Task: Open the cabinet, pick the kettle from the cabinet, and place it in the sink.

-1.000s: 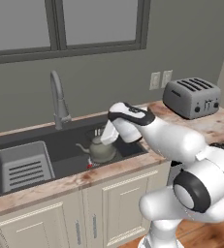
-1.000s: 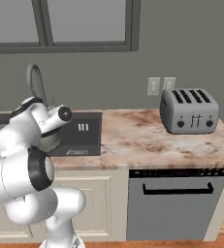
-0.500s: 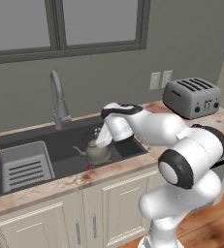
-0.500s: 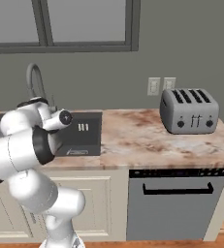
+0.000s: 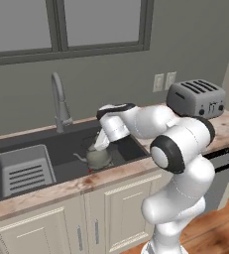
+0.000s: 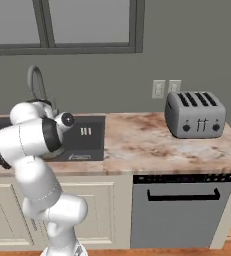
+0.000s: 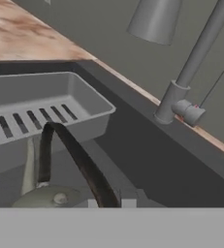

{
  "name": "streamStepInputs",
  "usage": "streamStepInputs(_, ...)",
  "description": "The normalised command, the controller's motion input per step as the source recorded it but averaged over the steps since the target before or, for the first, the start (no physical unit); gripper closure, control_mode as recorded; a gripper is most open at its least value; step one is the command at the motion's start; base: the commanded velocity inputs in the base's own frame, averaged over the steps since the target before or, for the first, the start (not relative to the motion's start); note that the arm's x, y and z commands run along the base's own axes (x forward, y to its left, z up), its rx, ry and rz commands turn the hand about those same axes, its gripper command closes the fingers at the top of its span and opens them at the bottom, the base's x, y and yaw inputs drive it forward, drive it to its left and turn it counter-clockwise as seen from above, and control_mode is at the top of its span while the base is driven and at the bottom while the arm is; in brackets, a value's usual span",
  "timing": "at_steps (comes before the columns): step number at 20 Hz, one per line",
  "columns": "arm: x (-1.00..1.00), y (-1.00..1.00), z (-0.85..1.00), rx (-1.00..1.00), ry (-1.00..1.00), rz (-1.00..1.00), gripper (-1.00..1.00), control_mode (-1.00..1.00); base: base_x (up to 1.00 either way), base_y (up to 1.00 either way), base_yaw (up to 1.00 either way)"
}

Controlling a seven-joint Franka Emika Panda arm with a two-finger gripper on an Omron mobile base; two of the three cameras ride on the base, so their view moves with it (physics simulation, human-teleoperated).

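The end effector [image 5: 97, 144] hangs low inside the sink [image 5: 61, 149], its fingers clamped on the arched handle of the kettle [image 5: 97, 157], which sits directly beneath it over the basin floor. The slotted rack [image 5: 23, 171] lies off to its side, and the faucet [image 5: 60, 101] rises beyond it at the surface [image 5: 46, 191].
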Motion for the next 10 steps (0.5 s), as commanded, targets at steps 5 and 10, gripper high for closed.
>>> streamStepInputs(5,0.33,0.16,-0.28,-0.05,0.00,0.00,1.00,-1.00,0.00,0.00,0.00)
streamStepInputs(10,0.29,0.19,-0.40,-0.06,0.00,0.00,1.00,-1.00,0.00,0.00,0.00)
